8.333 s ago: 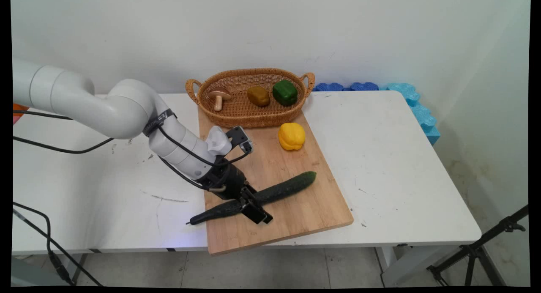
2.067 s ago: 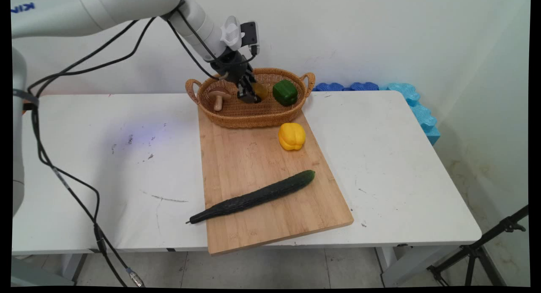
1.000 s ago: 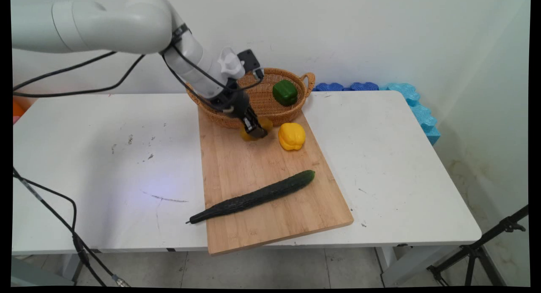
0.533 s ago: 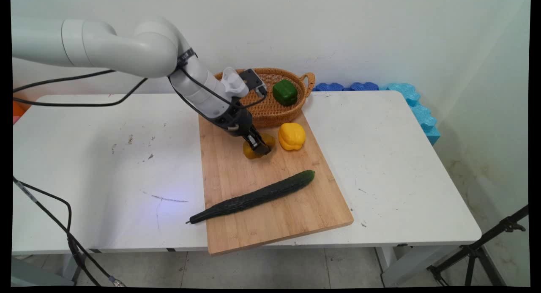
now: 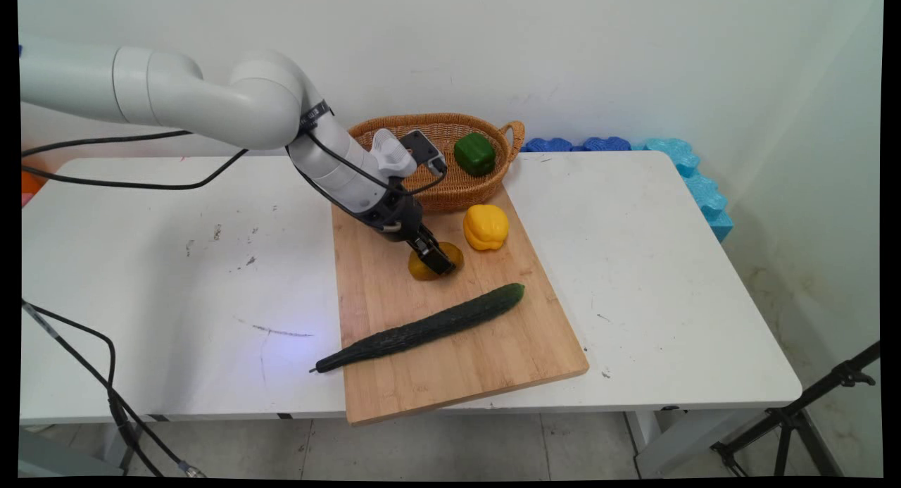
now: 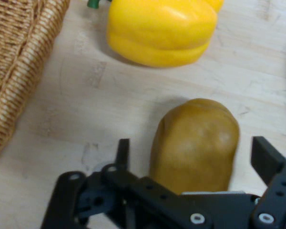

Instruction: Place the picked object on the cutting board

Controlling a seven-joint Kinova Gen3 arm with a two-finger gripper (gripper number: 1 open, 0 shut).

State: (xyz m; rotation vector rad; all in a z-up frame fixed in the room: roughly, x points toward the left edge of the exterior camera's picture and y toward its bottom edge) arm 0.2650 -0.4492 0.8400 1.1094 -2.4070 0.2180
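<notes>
Partly hidden behind open pincer (image 6: 193, 152): brown potato (image 6: 195, 143) on board (image 5: 457, 347).

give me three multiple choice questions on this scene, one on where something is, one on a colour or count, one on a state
1. Where does the brown potato lie?
A. in the basket
B. on the cutting board
C. on the bare table

2. How many peppers show in the main view?
A. one
B. two
C. four

3. How does the end effector stand?
A. open, a finger on each side of the potato
C. shut on the cucumber
B. shut on the yellow pepper

Key:
1 B: the potato rests on the wooden cutting board, between the yellow pepper and the cucumber.
2 B: one yellow pepper on the board, one green pepper in the wicker basket.
3 A: the hand view shows gaps between both fingers and the potato.
</notes>
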